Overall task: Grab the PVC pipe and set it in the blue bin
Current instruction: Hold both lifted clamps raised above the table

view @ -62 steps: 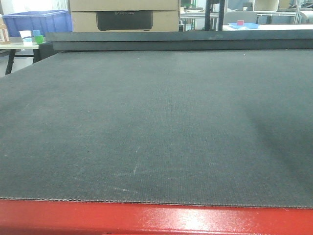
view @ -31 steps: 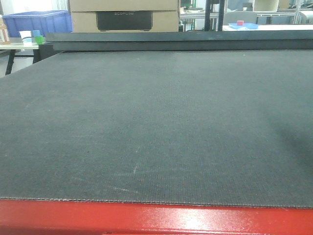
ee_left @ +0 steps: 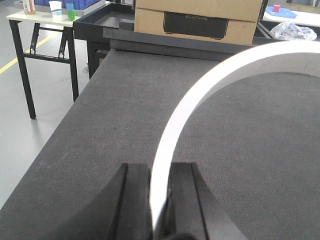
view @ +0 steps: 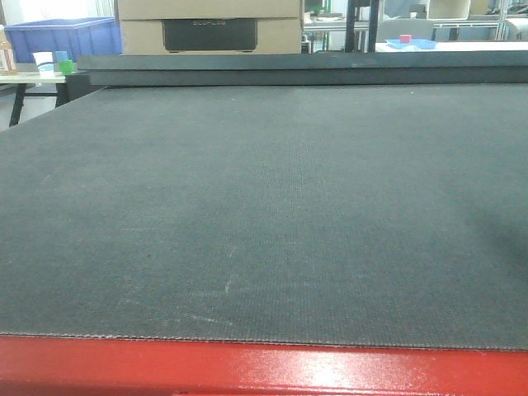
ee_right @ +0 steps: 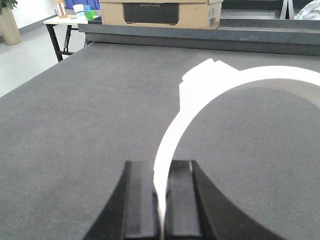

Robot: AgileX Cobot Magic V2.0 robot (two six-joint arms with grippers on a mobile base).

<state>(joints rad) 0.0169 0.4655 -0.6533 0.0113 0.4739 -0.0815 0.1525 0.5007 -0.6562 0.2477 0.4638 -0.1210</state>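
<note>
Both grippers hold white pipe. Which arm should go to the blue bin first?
Left, probably. The bin sits far left past the mat, and the left gripper, shut on its pipe, is at that edge.

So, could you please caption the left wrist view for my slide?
Left gripper clamps the rim of a white pipe over the grey table, cardboard box behind.

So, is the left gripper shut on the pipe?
Shut: the left gripper has the white PVC pipe pinched by its wall between both fingers.
</note>
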